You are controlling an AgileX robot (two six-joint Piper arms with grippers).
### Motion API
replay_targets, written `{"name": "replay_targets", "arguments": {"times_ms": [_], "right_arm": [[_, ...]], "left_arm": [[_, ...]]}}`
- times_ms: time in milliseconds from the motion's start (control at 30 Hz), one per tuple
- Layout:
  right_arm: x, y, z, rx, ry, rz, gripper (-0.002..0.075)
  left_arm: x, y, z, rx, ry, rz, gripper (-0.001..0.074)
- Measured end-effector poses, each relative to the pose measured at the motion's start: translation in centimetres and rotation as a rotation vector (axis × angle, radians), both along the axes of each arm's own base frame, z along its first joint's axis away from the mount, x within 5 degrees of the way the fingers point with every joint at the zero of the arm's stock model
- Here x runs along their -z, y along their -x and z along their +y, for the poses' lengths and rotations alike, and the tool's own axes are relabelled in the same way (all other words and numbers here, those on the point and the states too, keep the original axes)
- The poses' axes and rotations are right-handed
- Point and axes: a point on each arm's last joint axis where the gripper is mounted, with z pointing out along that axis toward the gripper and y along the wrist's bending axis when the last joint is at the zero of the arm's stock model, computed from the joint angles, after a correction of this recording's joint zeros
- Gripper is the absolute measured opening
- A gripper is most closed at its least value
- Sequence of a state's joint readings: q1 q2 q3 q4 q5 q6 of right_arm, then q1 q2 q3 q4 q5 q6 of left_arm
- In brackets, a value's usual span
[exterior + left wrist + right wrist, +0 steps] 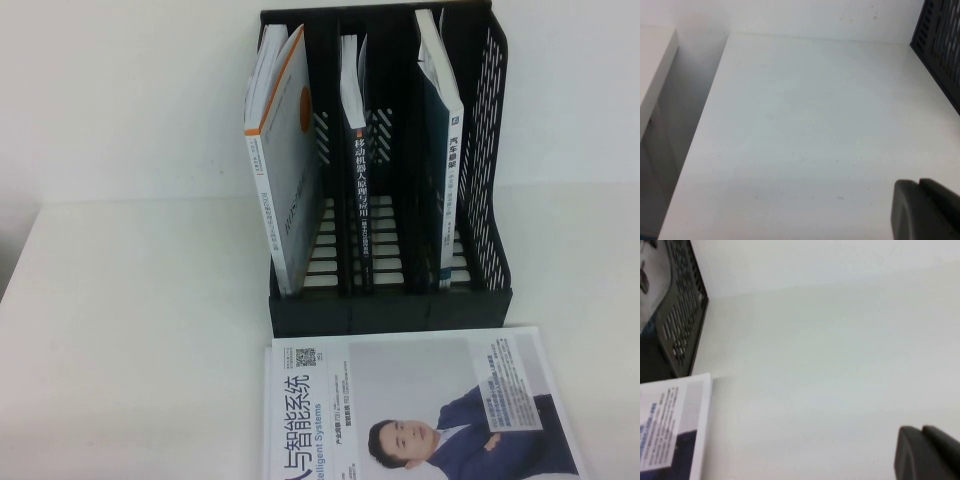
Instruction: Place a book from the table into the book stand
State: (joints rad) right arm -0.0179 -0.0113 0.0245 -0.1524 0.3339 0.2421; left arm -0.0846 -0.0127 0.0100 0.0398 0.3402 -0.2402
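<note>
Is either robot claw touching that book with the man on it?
Apart. The high view shows the man's book lying alone on the table; each wrist view shows its gripper, left and right, over bare tabletop.

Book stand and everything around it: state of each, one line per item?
book stand: upright, all three slots occupied
book: upright in right slot
white-and-orange book: left slot, leaning
middle book: upright, middle slot
suited-man book: flat on table
left gripper: over bare table
right gripper: over bare table

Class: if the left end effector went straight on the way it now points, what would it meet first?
Probably bare table. The left end effector points over open tabletop, with the book stand off to one side; depth is unclear.
</note>
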Motion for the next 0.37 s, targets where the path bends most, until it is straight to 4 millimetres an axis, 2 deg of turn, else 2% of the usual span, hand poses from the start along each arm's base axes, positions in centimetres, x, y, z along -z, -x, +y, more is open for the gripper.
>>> {"name": "replay_targets", "arguments": {"times_ms": [367], "right_arm": [[-0.01,0.04,-0.01,0.000,0.006,0.010,-0.0003]], "left_arm": [[0.00,0.00,0.00,0.000,0.000,0.000,-0.0003]]}}
